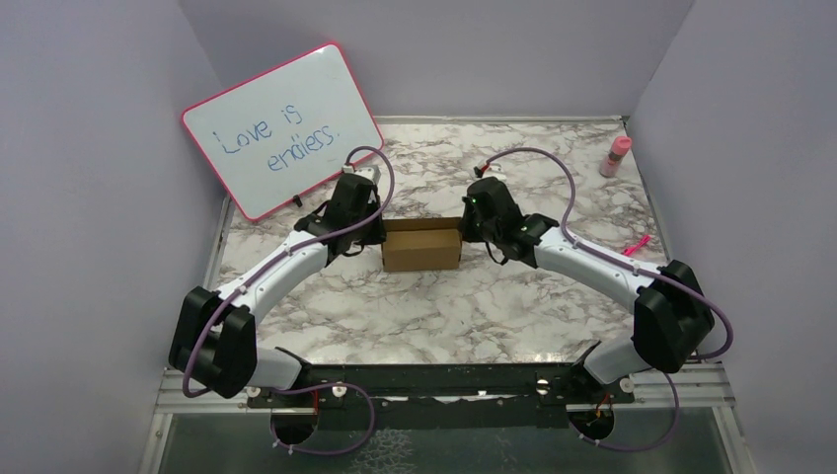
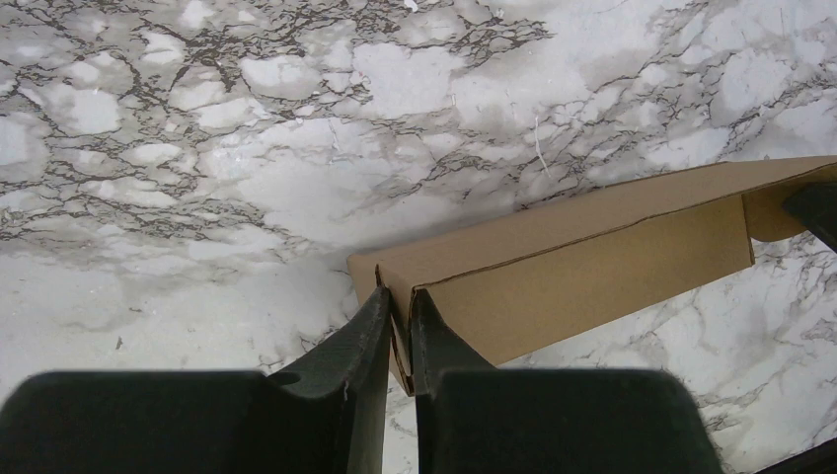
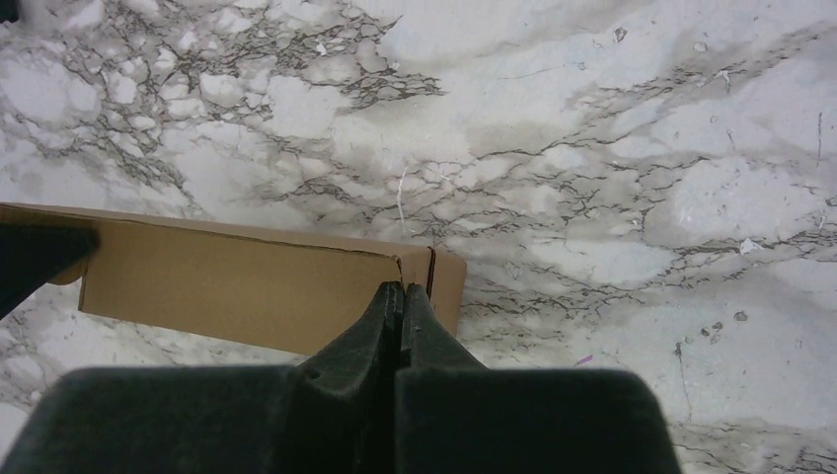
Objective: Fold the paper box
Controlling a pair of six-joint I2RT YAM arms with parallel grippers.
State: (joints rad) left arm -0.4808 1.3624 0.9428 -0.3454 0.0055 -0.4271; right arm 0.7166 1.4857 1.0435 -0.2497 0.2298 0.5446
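Observation:
The paper box (image 1: 421, 247) is a small brown carton lying lengthwise at the middle of the marble table, between my two grippers. My left gripper (image 1: 378, 235) is at its left end. In the left wrist view the left gripper (image 2: 400, 296) is shut on the end wall of the paper box (image 2: 592, 267), with a strip of cardboard pinched between the fingers. My right gripper (image 1: 466, 227) is at the right end. In the right wrist view the right gripper (image 3: 403, 288) is shut with the thin cardboard of the end wall between its fingers, its tips against the top edge of the paper box (image 3: 237, 286) near its right corner.
A pink-framed whiteboard (image 1: 281, 128) leans at the back left. A pink bottle (image 1: 617, 155) stands at the back right, and a small pink scrap (image 1: 639, 243) lies near the right arm. Purple walls close in three sides of the table (image 1: 444, 306).

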